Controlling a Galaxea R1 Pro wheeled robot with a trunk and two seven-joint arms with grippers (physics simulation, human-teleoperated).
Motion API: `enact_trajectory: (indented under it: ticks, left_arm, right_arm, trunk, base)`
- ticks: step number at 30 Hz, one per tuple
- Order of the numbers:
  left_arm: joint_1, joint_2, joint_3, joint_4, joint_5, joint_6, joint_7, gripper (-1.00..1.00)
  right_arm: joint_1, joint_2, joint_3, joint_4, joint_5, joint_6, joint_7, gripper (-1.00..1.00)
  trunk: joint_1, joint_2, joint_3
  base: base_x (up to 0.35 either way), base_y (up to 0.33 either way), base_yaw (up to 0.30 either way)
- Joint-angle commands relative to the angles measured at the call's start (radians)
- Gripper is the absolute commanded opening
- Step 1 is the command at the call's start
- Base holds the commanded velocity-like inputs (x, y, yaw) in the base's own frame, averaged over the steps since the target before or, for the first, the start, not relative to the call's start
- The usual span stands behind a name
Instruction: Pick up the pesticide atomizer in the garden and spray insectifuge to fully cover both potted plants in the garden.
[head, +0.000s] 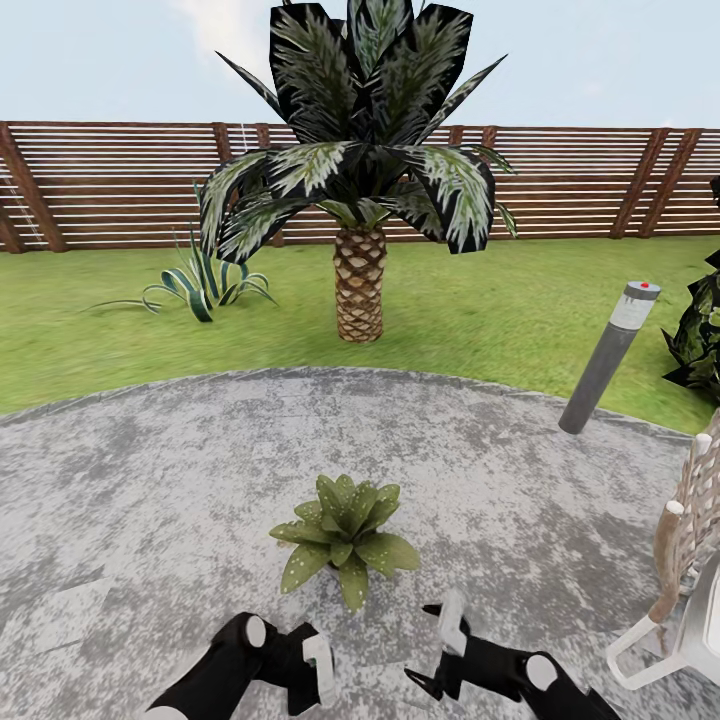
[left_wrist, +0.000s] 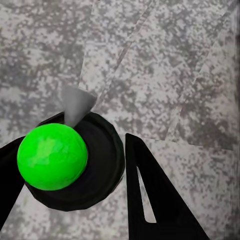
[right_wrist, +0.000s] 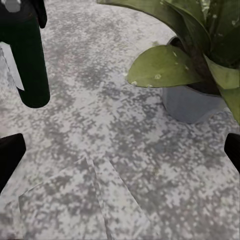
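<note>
One potted plant, a low rosette of broad green leaves dotted with pale specks, sits on the stone patio just ahead of both arms. Its grey pot shows in the right wrist view. My left gripper is low in the head view, shut on the pesticide atomizer. From above, the atomizer has a dark round top, a green ball and a grey nozzle. The right wrist view shows the atomizer as a dark green bottle with a white band. My right gripper hangs open and empty beside the plant.
A big palm and a striped agave stand on the lawn before the slatted fence. A grey bollard lamp leans at the patio's right edge. A wicker chair stands close on the right, a dark shrub beyond it.
</note>
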Motion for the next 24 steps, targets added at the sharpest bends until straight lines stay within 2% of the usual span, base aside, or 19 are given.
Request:
enact_trajectory:
  ticks: [1, 2, 5, 8, 9, 17, 21, 24]
  left_arm:
    - [-0.001, -0.001, -0.001, -0.001, -0.009, -0.004, -0.002, -1.0]
    - [-0.015, -0.003, -0.005, -0.002, -0.011, 0.001, 0.003, -1.0]
    - [-0.018, -0.002, -0.006, -0.003, -0.018, 0.002, 0.006, -1.0]
    - [-0.018, -0.003, -0.006, -0.005, -0.042, 0.002, 0.008, -1.0]
    - [-0.018, -0.002, -0.006, -0.009, -0.051, 0.003, 0.01, -1.0]
    - [-0.028, -0.017, -0.006, -0.019, -0.058, 0.005, 0.012, -1.0]
    - [-0.033, -0.026, -0.006, -0.02, -0.057, 0.005, 0.012, -1.0]
    - [-0.033, -0.034, -0.006, -0.021, -0.056, 0.004, 0.012, -1.0]
  right_arm:
    - [0.0, 0.001, 0.002, -0.006, 0.009, -0.006, 0.018, 1.0]
    - [0.0, 0.009, 0.003, -0.029, 0.008, -0.006, 0.071, 1.0]
    - [0.0, 0.01, 0.003, -0.034, 0.008, -0.006, 0.075, 1.0]
    - [0.0, 0.011, 0.003, -0.049, 0.007, -0.005, 0.087, 1.0]
    - [0.0, 0.011, 0.003, -0.053, 0.007, -0.005, 0.098, -1.0]
    - [0.0, 0.017, 0.006, -0.09, 0.007, -0.004, 0.128, -1.0]
    - [0.0, 0.037, 0.006, -0.107, 0.008, -0.004, 0.155, -1.0]
    - [0.0, 0.043, 0.006, -0.109, 0.008, -0.004, 0.157, -1.0]
  trunk:
    - [0.0, 0.0, -0.001]
    - [0.0, 0.0, -0.001]
    - [0.0, 0.0, -0.001]
    - [0.0, 0.0, -0.001]
    - [0.0, 0.0, -0.001]
    - [0.0, 0.0, -0.001]
    - [0.0, 0.0, -0.001]
    - [0.0, 0.0, -0.001]
  base:
    - [0.0, 0.0, 0.0]
    - [0.0, 0.0, 0.0]
    - [0.0, 0.0, 0.0]
    - [0.0, 0.0, 0.0]
    - [0.0, 0.0, 0.0]
    - [0.0, 0.0, 0.0]
    - [0.0, 0.0, 0.0]
    - [0.0, 0.0, 0.0]
